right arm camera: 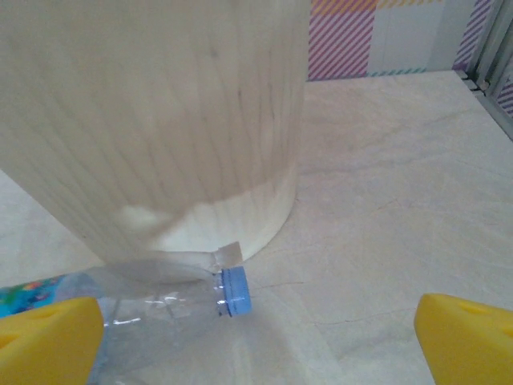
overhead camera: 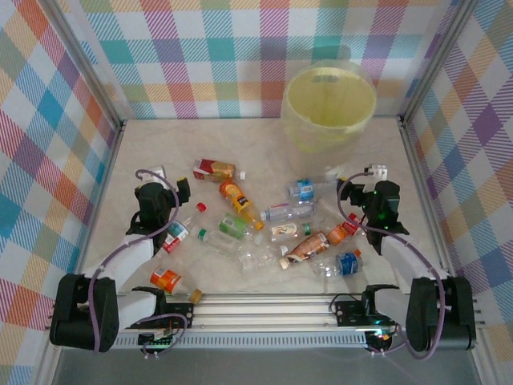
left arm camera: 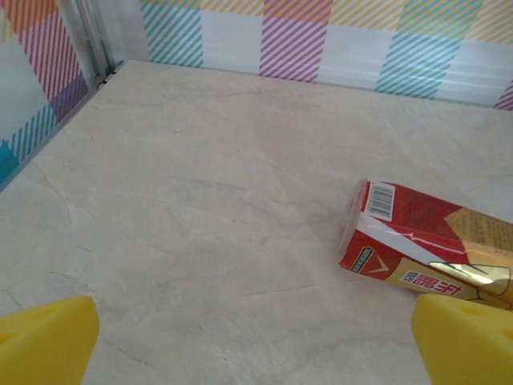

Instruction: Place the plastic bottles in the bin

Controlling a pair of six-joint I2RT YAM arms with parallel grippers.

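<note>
Plastic bottles [overhead camera: 284, 212], small and clear with coloured labels, mostly lie mid-surface, the round pale-yellow translucent bin [overhead camera: 329, 108] by the far edge looks empty, and left hand [left arm camera: 256, 341] and right hand [right arm camera: 260, 337] gape, grasping nothing.

Lab test booth (plaid walls [overhead camera: 240, 56], aluminium frame [overhead camera: 86, 64])

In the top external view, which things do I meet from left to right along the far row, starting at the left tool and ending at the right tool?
left tool → red-and-gold bottle → blue-labelled clear bottle → right tool
</note>
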